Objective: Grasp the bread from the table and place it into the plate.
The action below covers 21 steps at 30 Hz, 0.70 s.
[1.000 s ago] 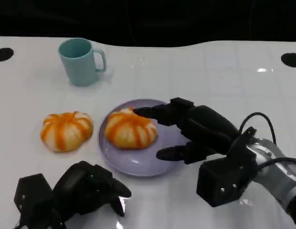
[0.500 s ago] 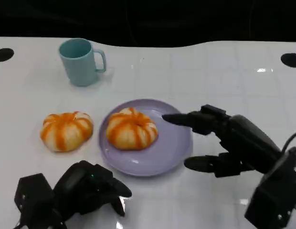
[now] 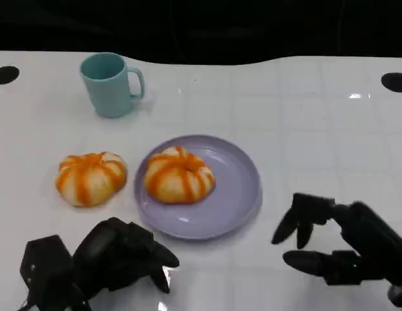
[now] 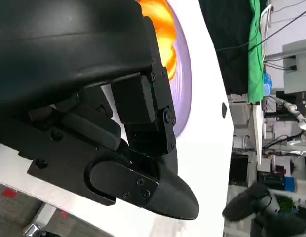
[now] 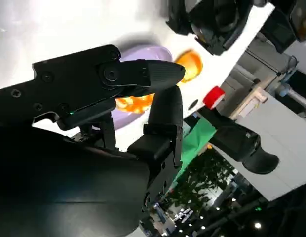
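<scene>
I am seeing 1 bread (image 3: 179,175) sitting inside the plate (image 3: 236,194) rim; my right hand (image 3: 337,246) is hovering beside it, fingers closing, holding nothing.

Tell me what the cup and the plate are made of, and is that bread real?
The cup looks like matte teal ceramic or plastic; no shine settles it. The plate looks like smooth lilac plastic or glazed ceramic, with a soft sheen on its rim. The bread on it has very bright orange stripes and an even surface, so it may be a toy.
</scene>
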Available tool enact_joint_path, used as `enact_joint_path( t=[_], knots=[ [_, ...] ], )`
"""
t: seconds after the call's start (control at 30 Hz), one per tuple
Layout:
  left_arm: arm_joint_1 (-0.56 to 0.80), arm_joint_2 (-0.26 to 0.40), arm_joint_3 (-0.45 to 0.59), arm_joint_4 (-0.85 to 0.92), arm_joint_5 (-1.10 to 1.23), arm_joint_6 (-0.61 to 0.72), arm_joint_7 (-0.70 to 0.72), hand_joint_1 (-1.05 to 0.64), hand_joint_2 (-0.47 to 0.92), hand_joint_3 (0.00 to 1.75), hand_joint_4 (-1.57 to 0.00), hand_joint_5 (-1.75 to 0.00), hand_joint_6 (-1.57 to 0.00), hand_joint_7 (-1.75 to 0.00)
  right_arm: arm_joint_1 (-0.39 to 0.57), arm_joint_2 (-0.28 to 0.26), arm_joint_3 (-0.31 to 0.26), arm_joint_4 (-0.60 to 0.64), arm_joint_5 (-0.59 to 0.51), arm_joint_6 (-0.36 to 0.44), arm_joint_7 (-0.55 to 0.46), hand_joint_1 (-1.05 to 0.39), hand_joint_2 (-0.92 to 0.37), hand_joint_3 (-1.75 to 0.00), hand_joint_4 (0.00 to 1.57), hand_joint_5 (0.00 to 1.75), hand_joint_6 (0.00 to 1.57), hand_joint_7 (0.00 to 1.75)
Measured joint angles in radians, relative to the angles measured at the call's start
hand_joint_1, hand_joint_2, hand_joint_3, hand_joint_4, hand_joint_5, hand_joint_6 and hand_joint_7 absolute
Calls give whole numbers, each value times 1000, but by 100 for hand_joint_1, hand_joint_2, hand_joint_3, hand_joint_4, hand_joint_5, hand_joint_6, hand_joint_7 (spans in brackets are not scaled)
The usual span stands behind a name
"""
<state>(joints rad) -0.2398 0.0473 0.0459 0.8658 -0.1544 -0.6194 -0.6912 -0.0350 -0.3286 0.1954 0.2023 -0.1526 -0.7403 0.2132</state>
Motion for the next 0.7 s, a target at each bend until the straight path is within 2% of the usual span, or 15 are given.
enact_joint_path(
  t=[0.13,0.23,0.5,0.7],
  knots=[
    [0,1,0,0,-3,1,0,-105,92,6,-128,-93,-157,-8,55,-9,-13,-3,25,-1,28,-51,-92,-33,68,175,61,154],
    [-1,1,1,0,-5,10,-1,-105,92,5,-128,-93,-157,-7,72,-3,-12,2,44,-6,41,-50,-92,-31,71,175,59,162],
    [-7,7,3,13,-5,10,0,-105,92,6,-129,-93,-157,-7,66,51,-19,74,24,-76,7,-49,-92,-30,75,175,60,171],
    [-7,8,6,16,-5,10,-1,-105,92,7,-129,-93,-157,-7,39,68,-41,142,14,-133,-16,-50,-92,-31,75,175,57,174]
  ],
)
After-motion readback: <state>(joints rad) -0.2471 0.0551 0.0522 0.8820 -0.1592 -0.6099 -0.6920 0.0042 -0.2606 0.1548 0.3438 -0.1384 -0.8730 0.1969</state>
